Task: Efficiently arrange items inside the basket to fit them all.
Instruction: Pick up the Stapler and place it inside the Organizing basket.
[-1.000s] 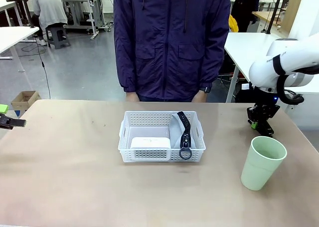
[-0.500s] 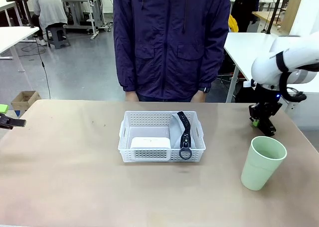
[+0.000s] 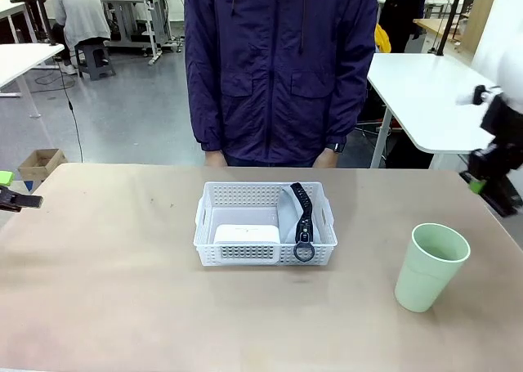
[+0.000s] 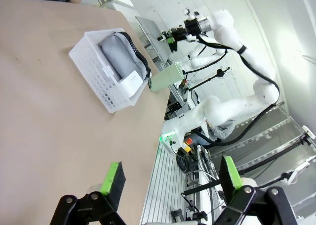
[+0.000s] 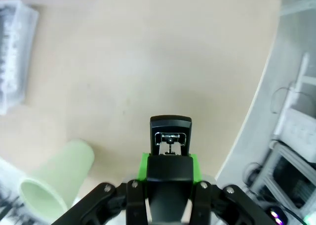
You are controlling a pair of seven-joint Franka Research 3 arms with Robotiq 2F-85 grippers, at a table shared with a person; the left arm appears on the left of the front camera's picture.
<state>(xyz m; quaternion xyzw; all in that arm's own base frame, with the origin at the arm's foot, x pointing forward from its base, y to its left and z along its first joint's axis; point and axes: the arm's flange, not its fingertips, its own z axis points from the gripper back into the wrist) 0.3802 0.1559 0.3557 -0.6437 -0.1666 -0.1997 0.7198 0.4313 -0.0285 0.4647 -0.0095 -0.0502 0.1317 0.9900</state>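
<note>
Two right fingers point(image 5: 143, 166) pinch the black stapler point(image 5: 170, 136).

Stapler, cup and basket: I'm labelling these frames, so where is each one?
Stapler point(image 5: 170, 122): right wrist view, on its black front end.
Cup point(image 3: 426, 278): front view, on its outer side wall.
Basket point(image 3: 245, 195): front view, on its perforated far wall.
</note>
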